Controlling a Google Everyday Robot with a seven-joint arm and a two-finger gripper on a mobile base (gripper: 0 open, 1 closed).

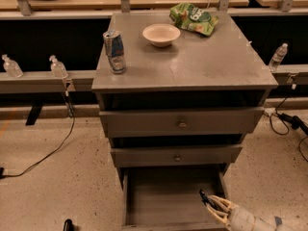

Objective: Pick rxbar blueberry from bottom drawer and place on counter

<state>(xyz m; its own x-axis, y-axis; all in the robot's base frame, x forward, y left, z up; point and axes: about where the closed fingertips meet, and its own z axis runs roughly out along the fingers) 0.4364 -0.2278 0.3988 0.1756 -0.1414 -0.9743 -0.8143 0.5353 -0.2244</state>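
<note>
The bottom drawer (159, 198) is pulled open below two grey drawers that stick out slightly. My gripper (208, 202) reaches in from the lower right, at the drawer's right front corner. Its pale fingers (220, 207) are closed around a small dark bar, the rxbar blueberry (203, 196), which sticks out at the fingertips well above the drawer floor. The rest of the drawer floor shows nothing else. The counter (202, 61) is the grey top of the cabinet, well above the gripper.
On the counter stand a can (114, 52) at the left, a pale bowl (161, 34) and a green chip bag (193, 17) at the back. Small bottles (57, 67) stand on the rail behind. Cables (45, 153) lie on the speckled floor.
</note>
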